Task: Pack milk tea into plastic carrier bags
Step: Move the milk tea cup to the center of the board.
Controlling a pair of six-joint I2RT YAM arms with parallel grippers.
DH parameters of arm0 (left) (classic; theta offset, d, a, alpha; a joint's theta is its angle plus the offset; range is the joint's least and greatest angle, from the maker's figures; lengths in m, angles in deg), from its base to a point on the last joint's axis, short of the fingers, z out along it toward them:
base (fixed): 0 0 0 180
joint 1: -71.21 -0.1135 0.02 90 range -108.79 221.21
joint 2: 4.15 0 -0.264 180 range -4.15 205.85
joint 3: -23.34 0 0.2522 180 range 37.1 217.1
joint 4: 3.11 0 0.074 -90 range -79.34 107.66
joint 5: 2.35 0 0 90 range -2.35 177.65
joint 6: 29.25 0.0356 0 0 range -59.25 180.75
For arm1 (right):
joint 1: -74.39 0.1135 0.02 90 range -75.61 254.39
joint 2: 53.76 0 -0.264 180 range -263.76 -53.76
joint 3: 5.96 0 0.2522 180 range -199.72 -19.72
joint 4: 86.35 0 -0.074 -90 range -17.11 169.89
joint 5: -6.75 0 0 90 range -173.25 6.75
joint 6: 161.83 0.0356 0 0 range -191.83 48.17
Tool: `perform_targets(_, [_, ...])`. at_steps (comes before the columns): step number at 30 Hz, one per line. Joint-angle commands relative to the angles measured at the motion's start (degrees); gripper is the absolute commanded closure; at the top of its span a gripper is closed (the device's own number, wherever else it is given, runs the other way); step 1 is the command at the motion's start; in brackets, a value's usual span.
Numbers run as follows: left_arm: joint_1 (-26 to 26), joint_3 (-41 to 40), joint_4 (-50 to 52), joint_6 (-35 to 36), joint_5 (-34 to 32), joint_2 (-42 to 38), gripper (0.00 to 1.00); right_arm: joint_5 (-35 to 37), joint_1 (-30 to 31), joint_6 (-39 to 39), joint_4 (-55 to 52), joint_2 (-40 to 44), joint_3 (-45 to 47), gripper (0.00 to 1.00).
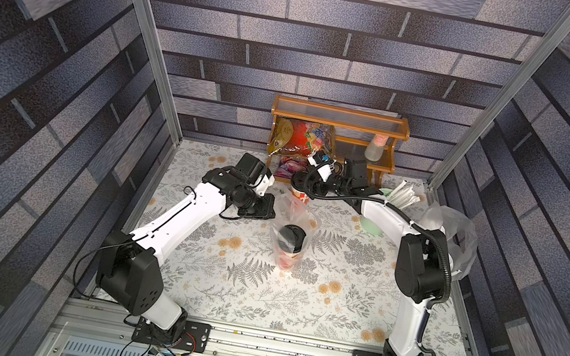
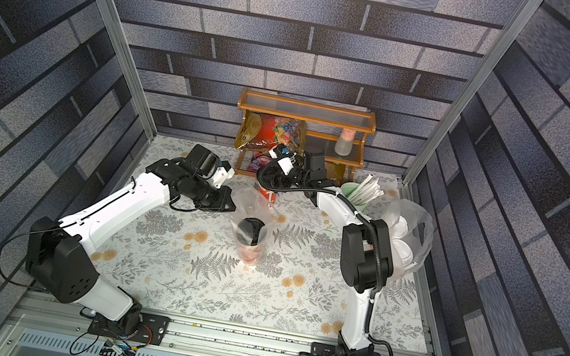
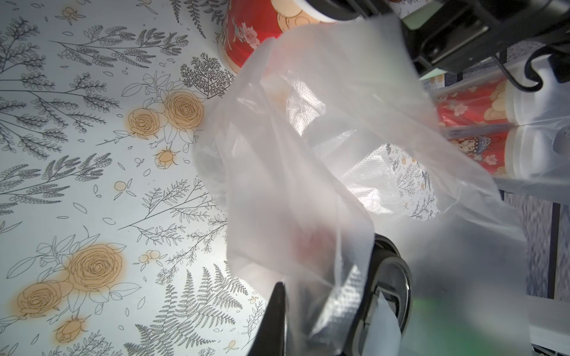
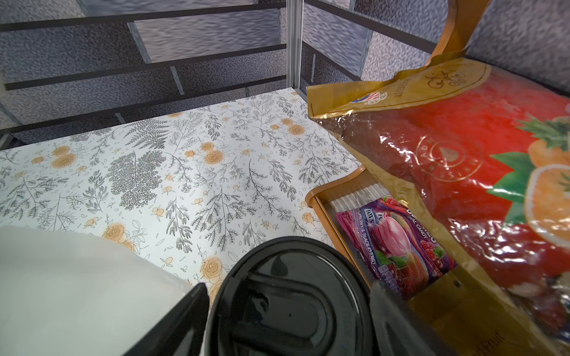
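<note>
A clear plastic carrier bag (image 1: 294,224) stands mid-table with a black-lidded red milk tea cup (image 1: 290,241) inside it. My left gripper (image 1: 271,206) is shut on the bag's upper edge; in the left wrist view the film (image 3: 308,160) bunches past one dark finger (image 3: 279,305), beside the black lid (image 3: 393,289). A second black-lidded cup (image 1: 301,194) stands in front of the shelf. My right gripper (image 4: 288,311) is open, its fingers on either side of that lid (image 4: 293,302). Another bag (image 2: 410,228) with two white-lidded cups sits at the right edge.
The wooden shelf (image 1: 341,117) at the back holds red and gold snack packets (image 1: 302,138) and a pink-capped bottle (image 1: 376,147). A pale green cup of white straws (image 2: 352,193) stands beside my right forearm. The shelf's low tray (image 4: 327,200) lies close to the right gripper.
</note>
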Motion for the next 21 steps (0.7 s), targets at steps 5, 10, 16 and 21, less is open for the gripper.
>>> perform_targets(5, [0.2, -1.2, 0.2, -0.8, 0.6, -0.6, 0.89, -0.2, -0.8, -0.5, -2.4, 0.1, 0.8, 0.2])
perform_targets(10, [0.2, -1.3, 0.2, -0.8, 0.7, -0.6, 0.89, 0.0, -0.8, -1.8, -2.7, -0.2, 1.4, 0.22])
perform_targets(16, [0.2, -1.3, 0.2, -0.9, 0.6, -0.5, 0.89, 1.0, -0.8, -3.5, -3.6, -0.3, 1.2, 0.28])
perform_targets(21, [0.2, -1.2, 0.1, -0.9, 0.6, -0.5, 0.89, 1.2, -0.8, -4.1, -5.1, -0.3, 0.7, 0.26])
